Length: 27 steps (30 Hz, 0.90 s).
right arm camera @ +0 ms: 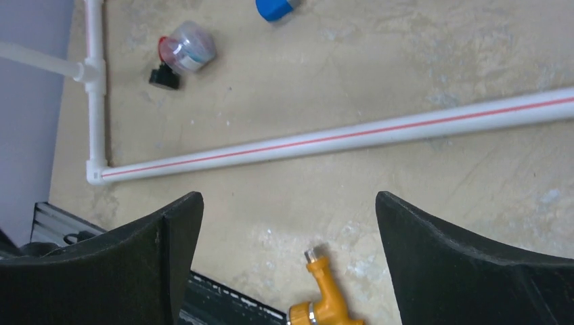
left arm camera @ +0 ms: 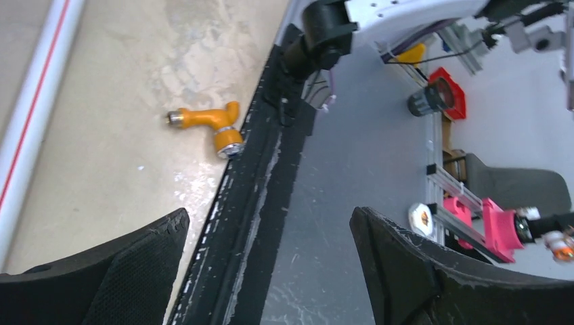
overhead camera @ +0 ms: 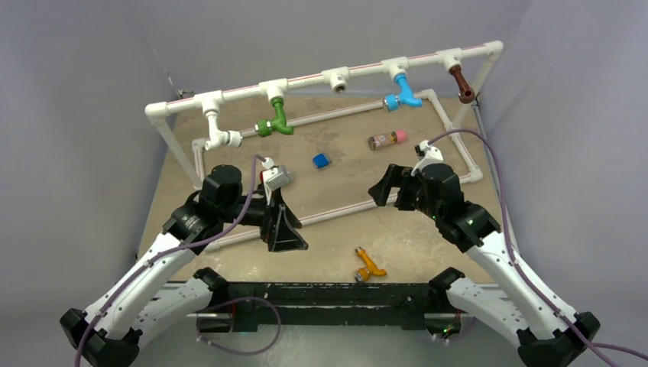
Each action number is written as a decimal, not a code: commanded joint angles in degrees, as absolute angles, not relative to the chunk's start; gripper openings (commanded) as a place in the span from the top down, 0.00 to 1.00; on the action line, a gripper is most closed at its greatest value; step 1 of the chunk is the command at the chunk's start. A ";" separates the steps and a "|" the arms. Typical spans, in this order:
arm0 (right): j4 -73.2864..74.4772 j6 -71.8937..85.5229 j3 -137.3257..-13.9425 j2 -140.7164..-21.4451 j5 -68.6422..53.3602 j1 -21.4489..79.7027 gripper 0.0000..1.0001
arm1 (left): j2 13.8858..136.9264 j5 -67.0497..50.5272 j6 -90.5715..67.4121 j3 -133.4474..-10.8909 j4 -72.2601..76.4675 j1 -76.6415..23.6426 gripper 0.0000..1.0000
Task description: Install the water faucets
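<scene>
A white pipe frame (overhead camera: pixel 306 80) stands on a sandy-brown tabletop (overhead camera: pixel 336 245). It has a raised rail along its far side and a low loop of pipe lying flat in front of that rail.

Four of the water faucets are fitted to the raised rail, each hanging from a tee. A white and a green faucet (overhead camera: pixel 275 122) are towards the frame's left, a blue faucet (overhead camera: pixel 403 95) is right of its middle, and a brown faucet (overhead camera: pixel 461 82) is near its right end. Between the green and the blue one, a tee (overhead camera: pixel 337 79) shows an open socket.

The fifth, an orange faucet (overhead camera: pixel 369 264), lies on its side on the tabletop outside the frame. It is on the near side of the frame's front pipe (right arm camera: pixel 338 139), just beside the black edge strip (left arm camera: pixel 257 176).

Inside the frame's loop lie a pink-and-brown cylinder (overhead camera: pixel 387 140) and a small blue cap (overhead camera: pixel 321 160). A small clear container with a red part (right arm camera: pixel 183 54) lies near the frame's left side pipe.

The left end effector (overhead camera: pixel 286 238) hangs above the frame's front pipe, left of its middle. It is released, with its black fingers (left arm camera: pixel 128 271) spread wide and nothing between them.

The right end effector (overhead camera: pixel 384 187) hovers over the right half of the frame's loop. It is also released, with its fingers (right arm camera: pixel 467 264) wide apart and empty. In its wrist view the orange faucet shows low between the fingers, on the near side of the front pipe and untouched.
</scene>
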<state>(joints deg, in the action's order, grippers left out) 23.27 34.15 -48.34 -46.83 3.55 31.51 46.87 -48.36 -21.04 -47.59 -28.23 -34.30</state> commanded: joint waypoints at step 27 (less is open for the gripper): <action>33.73 40.29 -40.53 -51.15 -1.90 36.27 0.18 | 44.88 -51.10 -17.93 -44.38 -22.41 -34.74 0.11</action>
